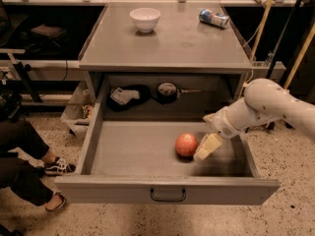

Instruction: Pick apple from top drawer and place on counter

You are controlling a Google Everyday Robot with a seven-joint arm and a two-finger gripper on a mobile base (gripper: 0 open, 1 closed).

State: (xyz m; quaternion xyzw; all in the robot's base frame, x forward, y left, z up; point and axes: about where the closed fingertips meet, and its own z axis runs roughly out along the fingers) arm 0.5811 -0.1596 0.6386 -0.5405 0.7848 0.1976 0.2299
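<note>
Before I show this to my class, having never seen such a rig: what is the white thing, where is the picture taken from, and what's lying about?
The white tube at the right is a robot's single arm. Its gripper is inside the open top drawer, just right of the apple, which lies on the drawer floor; nothing is held yet. The one picture looks down from in front of the cabinet. On the counter are a white bowl and a can on its side. A person's legs show at left.

matt grey metal counter [187, 48], top drawer [133, 151]; smooth cream plastic gripper [205, 149] beside apple [186, 144]
</note>
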